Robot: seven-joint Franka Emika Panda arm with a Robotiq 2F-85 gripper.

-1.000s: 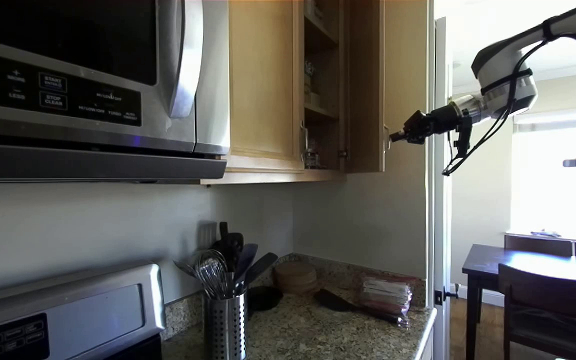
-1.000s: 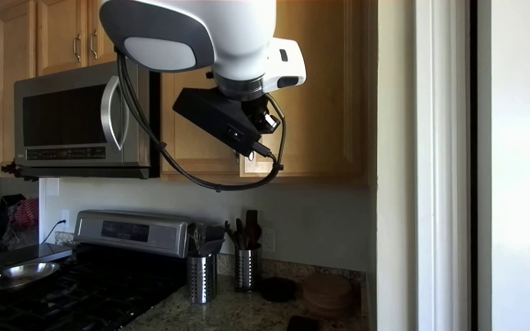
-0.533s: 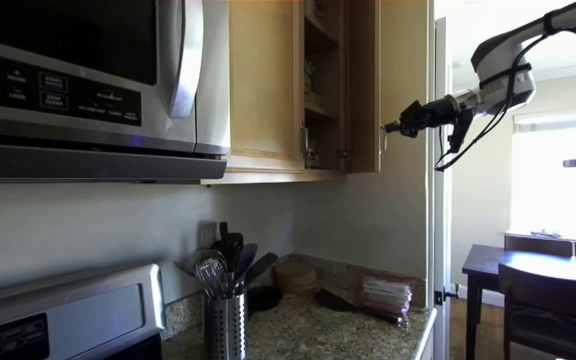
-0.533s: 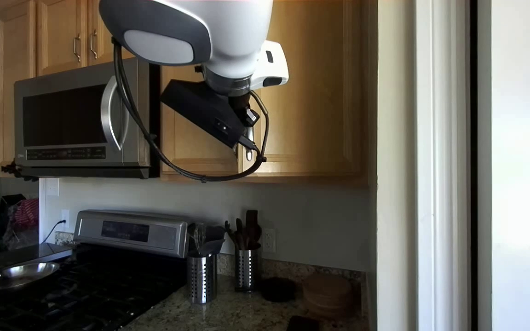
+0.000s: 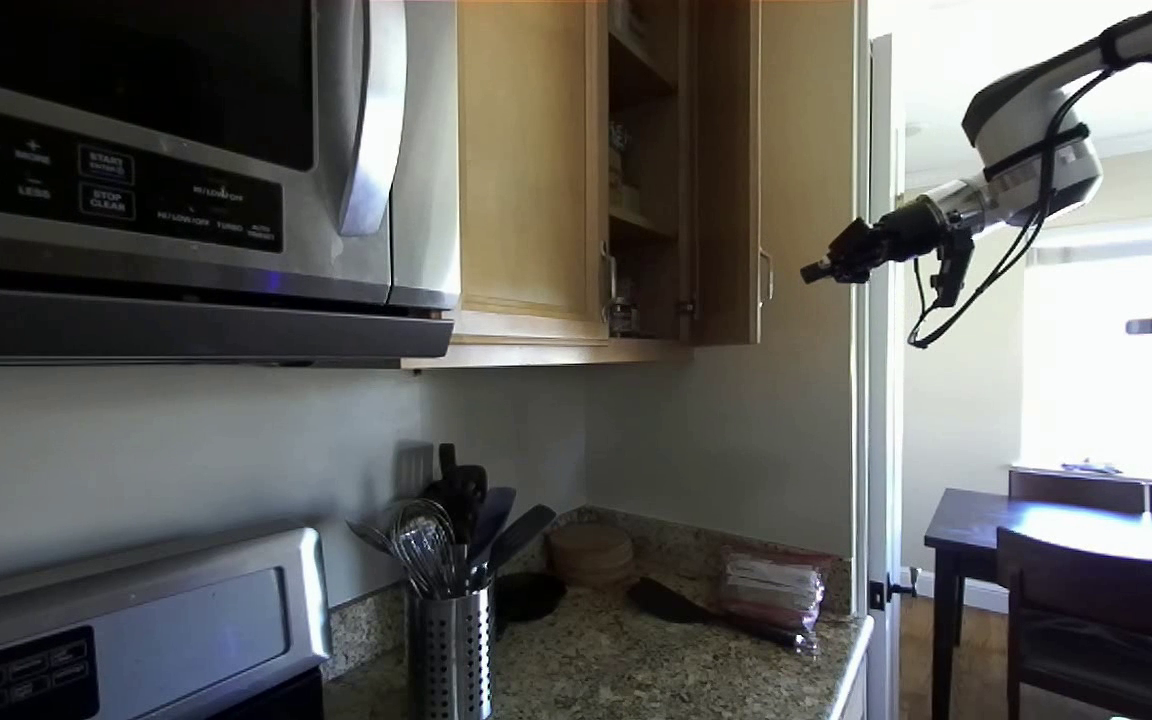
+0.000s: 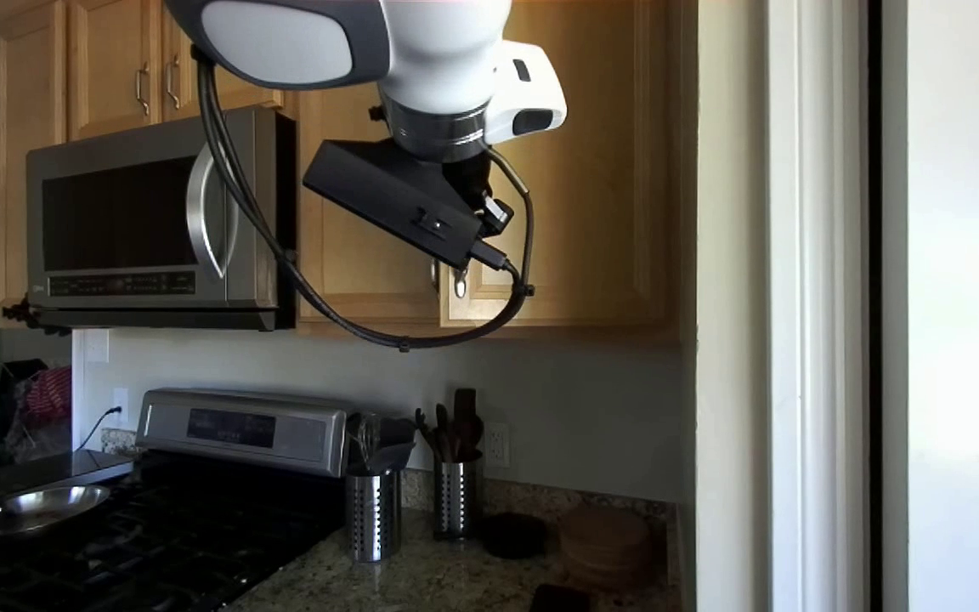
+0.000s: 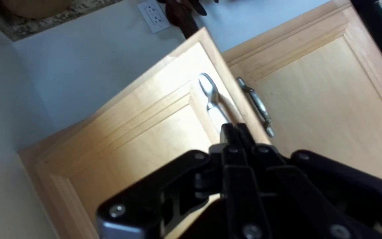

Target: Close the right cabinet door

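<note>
The right cabinet door (image 5: pixel 726 180) (image 6: pixel 583 212) is light maple and stands wide open in an exterior view, with shelves showing beside it. It also shows behind my arm and in the wrist view (image 7: pixel 158 129). Its silver bar handle (image 5: pixel 766 277) is near the lower free corner and also shows in the wrist view (image 7: pixel 207 85). My gripper (image 5: pixel 816 271) is in front of the handle with a visible gap. In the wrist view its fingertips (image 7: pixel 235 131) are together, empty, and cover the handle's far end. The camera housing hides the fingers in an exterior view.
The left-hand door (image 5: pixel 531 160) is shut, with its own handle (image 7: pixel 255 104). A steel microwave (image 5: pixel 426 150) is beside it. Below are a granite counter (image 5: pixel 596 660), a utensil holder (image 5: pixel 451 650) and a plastic package (image 5: pixel 771 590). A wall (image 5: pixel 811 420) stands behind the open door.
My gripper first moved to the door, and the door swung slightly toward the cabinet. Since then the gripper has backed away from the handle, and the door has stayed where it was.
</note>
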